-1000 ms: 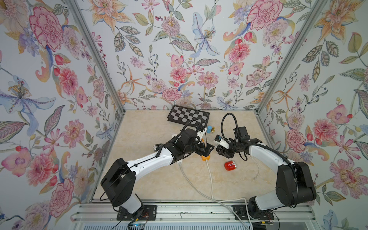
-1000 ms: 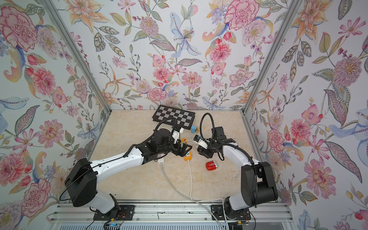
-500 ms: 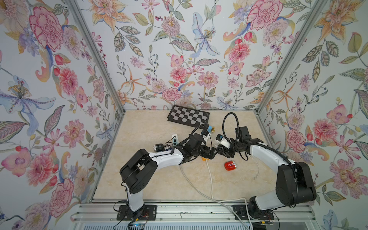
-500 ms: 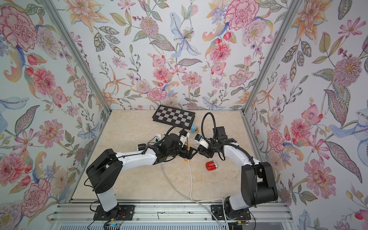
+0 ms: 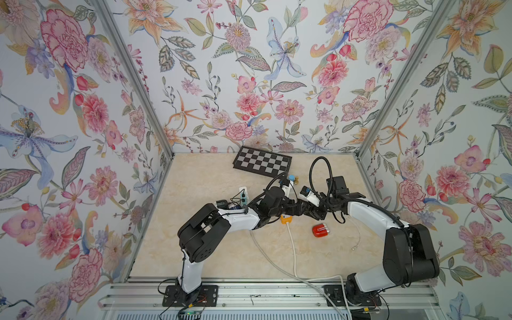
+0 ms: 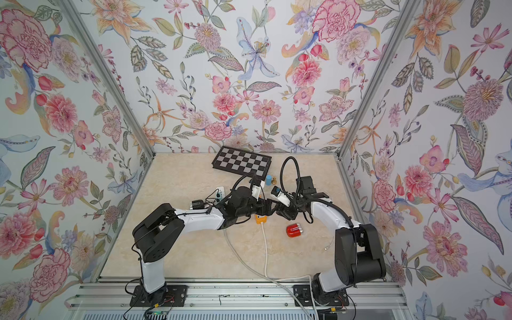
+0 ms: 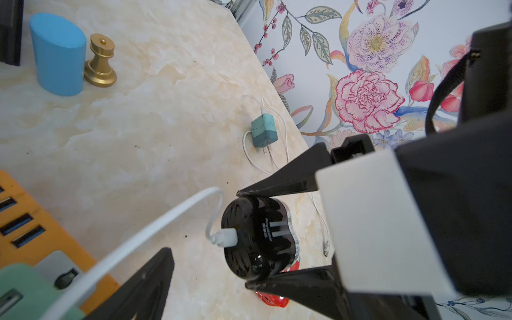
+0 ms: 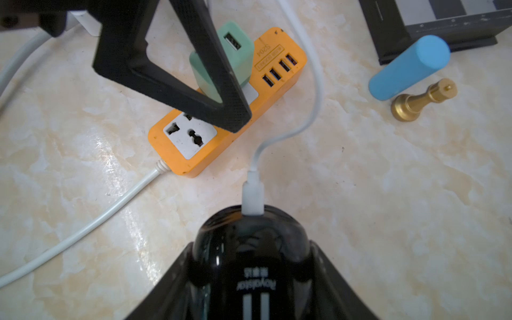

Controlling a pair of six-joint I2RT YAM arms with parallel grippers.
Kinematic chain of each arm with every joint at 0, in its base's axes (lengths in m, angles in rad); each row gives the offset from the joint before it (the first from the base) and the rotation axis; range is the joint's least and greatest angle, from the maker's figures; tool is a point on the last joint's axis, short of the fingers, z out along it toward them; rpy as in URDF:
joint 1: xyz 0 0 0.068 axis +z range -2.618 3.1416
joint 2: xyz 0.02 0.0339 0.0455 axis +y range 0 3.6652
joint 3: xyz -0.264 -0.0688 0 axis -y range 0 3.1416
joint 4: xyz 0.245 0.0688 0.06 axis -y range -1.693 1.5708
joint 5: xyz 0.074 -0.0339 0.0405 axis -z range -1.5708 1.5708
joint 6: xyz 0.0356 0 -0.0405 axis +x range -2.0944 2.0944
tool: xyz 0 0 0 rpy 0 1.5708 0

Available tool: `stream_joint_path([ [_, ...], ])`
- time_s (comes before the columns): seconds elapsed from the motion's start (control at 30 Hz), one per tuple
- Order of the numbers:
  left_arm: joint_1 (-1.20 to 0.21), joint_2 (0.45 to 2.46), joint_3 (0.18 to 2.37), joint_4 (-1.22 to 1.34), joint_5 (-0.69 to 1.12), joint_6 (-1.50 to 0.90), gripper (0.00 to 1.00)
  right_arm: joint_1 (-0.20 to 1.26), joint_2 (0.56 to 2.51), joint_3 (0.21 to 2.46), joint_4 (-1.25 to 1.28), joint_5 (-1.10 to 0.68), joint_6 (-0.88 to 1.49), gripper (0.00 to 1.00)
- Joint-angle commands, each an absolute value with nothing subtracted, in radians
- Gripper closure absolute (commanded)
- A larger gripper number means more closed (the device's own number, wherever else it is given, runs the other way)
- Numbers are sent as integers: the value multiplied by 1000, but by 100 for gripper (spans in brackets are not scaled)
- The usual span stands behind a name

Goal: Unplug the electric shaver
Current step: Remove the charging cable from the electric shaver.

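left gripper [image 5: 299, 208] swung in, jaws spread, empty | shaver [image 8: 250, 249] clamped in right gripper [image 7: 249, 239] | plug [image 8: 252, 194] still seated, just ahead of left gripper | unplugging now reachable

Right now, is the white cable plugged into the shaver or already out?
Plugged in. In the right wrist view the white plug sits inside the end of the black shaver.

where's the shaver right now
In the left wrist view the electric shaver is clamped in the right gripper, just right of the orange power strip, white cable plugged in.
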State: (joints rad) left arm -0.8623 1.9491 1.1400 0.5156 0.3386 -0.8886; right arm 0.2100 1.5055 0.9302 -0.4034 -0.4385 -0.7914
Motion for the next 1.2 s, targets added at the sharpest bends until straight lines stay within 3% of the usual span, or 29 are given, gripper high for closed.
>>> stream_joint_path([
  [0.0,-853,1986,1171,600,363,-961,12,200,1521,957,-407,-481,-778,47],
  [0.73,-853,2068,1117,781,324,-1173,37,187,1518,962,-371,-535,-730,48],
  [1.0,-853,2093,1130,839,301,-1242,56,184,1516,963,-365,-547,-707,48],
  [1.17,-855,2107,1117,883,300,-1293,61,176,1517,965,-364,-558,-689,48],
])
